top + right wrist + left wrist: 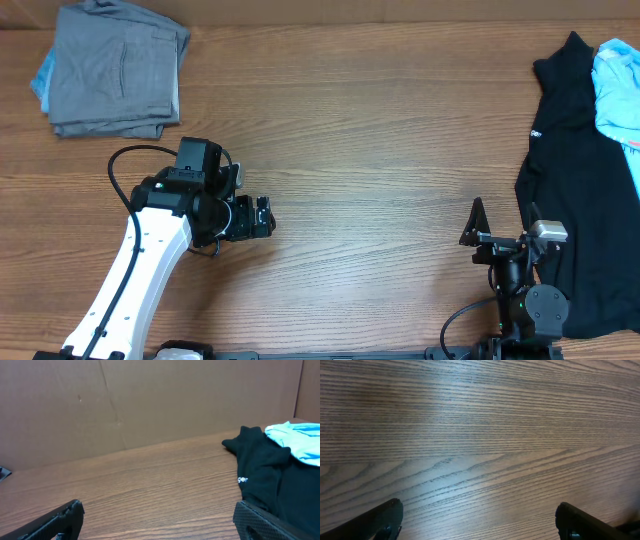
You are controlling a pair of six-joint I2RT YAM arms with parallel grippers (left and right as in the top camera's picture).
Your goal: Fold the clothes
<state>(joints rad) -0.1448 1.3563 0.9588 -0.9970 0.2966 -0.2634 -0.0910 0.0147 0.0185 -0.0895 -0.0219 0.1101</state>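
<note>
The grey shorts (pixel 112 72) lie folded in a neat stack at the table's far left corner, seen in the overhead view and just at the left edge of the right wrist view. My left gripper (pixel 262 217) is open and empty over bare wood, well below and right of the shorts; its wrist view shows only both fingertips (pixel 479 521) and the wood. My right gripper (pixel 478 225) is open and empty near the front right; its fingertips (pixel 159 519) frame bare wood, with the right finger beside the black garment.
A black garment (pixel 575 190) lies spread along the right edge, also in the right wrist view (pixel 265 475), with a light blue cloth (pixel 618 80) on its far end. A blue edge (pixel 43 75) shows under the shorts. A cardboard wall (pixel 150 405) backs the table.
</note>
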